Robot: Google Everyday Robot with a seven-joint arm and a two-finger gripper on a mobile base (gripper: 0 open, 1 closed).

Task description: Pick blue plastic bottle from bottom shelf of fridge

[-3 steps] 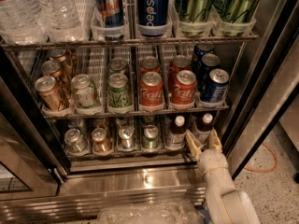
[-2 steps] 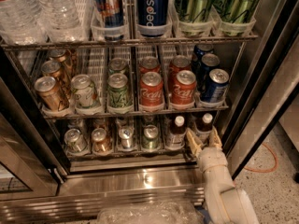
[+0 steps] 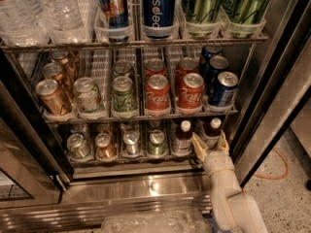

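Note:
The fridge [image 3: 272, 96] stands open, and its bottom shelf [image 3: 131, 158] holds several cans and two small stubby bottles. One bottle [image 3: 183, 136] has a white cap and dark contents. The other, the blue plastic bottle [image 3: 212, 129], stands at the far right with the same white cap. My gripper [image 3: 211, 144] is at the front right of the bottom shelf. It is open, with its tan fingers [image 3: 198, 148] on either side of the right bottle's lower part. The pale arm [image 3: 228, 193] reaches up from the bottom right.
Red cola cans [image 3: 158, 95], green, gold and blue cans fill the rack above. Tall cans and clear water bottles [image 3: 29, 8] stand on the top rack. The dark door frame [image 3: 265, 125] is close on the right. A steel sill [image 3: 131, 188] runs below, and an orange cable [image 3: 277, 171] lies on the floor.
The gripper has edged slightly in toward the right bottle. Nothing else has moved.

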